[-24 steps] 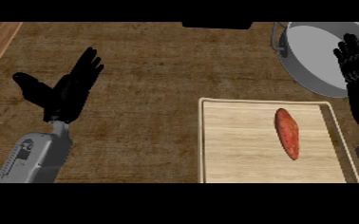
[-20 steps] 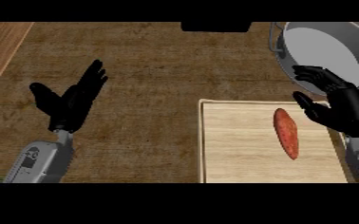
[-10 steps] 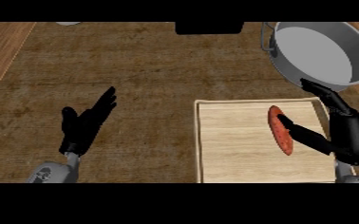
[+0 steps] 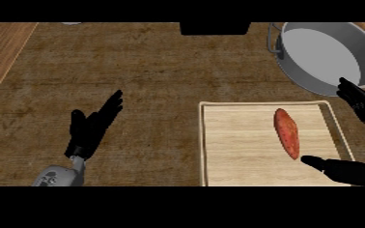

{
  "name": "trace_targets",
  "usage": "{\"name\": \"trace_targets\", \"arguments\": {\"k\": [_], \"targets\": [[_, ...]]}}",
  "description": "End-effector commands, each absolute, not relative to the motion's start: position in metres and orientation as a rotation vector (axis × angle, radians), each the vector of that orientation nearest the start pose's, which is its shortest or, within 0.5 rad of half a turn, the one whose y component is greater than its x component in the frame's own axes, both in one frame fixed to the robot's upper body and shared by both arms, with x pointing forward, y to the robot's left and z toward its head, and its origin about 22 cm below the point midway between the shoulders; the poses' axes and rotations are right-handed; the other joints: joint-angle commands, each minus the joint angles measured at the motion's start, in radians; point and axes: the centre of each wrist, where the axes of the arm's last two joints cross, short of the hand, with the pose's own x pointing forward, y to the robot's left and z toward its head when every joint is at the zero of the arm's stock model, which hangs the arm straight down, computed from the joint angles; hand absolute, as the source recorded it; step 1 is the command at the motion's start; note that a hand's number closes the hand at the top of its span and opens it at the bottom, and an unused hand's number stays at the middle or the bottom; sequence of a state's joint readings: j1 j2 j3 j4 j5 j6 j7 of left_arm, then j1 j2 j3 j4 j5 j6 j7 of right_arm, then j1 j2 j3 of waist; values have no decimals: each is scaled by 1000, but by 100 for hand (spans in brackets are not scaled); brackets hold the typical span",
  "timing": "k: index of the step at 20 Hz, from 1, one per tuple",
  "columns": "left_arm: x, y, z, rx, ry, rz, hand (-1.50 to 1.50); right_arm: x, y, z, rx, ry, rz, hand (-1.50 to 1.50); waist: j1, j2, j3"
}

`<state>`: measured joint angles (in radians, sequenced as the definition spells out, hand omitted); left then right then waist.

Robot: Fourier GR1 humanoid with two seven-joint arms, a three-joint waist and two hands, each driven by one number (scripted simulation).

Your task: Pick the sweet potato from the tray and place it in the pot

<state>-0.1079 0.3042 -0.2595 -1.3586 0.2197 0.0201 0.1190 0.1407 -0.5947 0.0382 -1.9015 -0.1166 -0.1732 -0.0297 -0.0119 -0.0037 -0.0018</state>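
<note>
Status: sweet potato (image 4: pixel 287 133) is on the tray (image 4: pixel 231 147), flat on its right half, not lifted. Long axis runs far-to-near, with the near end tipped slightly to the right.

Right hand (image 4: pixel 333 168) is released and holds nothing. What I take for its thumb pokes in at the tray's near right corner, tip just beside the potato's near end; I can't tell if they touch. Its fingers (image 4: pixel 350 94) show at the view's right edge near the tray's far right corner, apart from the potato. The palm is out of view.

Key relation: the potato lies to the left of the right hand, inside the thumb-to-finger spread — that spread lines up roughly with the long axis, not across it.

My read: the right hand is the 1 to use, being far nearer. It should shift left over the potato and close across the narrow width.

Left hand (image 4: pixel 91 125) is open with straight fingers, resting over the counter (image 4: pixel 143 67) well left of the tray.

Pot (image 4: pixel 285 63) sits just beyond the tray's far right corner, so the carry looks short.
</note>
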Motion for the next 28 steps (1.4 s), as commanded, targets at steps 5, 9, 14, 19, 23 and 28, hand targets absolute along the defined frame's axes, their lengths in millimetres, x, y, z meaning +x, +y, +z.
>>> {"name": "trace_targets", "arguments": {"k": [5,9,14,19,23,28], "targets": [[245,245,-22,-55,-1273,-289,0,212,-333,136,-311,-1486,335,-150,16,2,2],[256,242,-20,-61,-1266,-296,0,241,-321,122,-249,-1349,391,-150,24,6,2],[243,227,-30,-71,-1274,-306,0,241,-314,84,-202,-1163,598,-150,27,4,2],[240,246,-39,-63,-1261,-289,0,248,-320,40,-220,-1147,641,-150,17,4,2],[271,238,-22,-59,-1280,-270,0,247,-361,26,-268,-1203,573,-150,10,4,2],[228,251,-26,-64,-1283,-280,0,246,-378,9,-262,-1220,559,-150,16,3,2]]}}
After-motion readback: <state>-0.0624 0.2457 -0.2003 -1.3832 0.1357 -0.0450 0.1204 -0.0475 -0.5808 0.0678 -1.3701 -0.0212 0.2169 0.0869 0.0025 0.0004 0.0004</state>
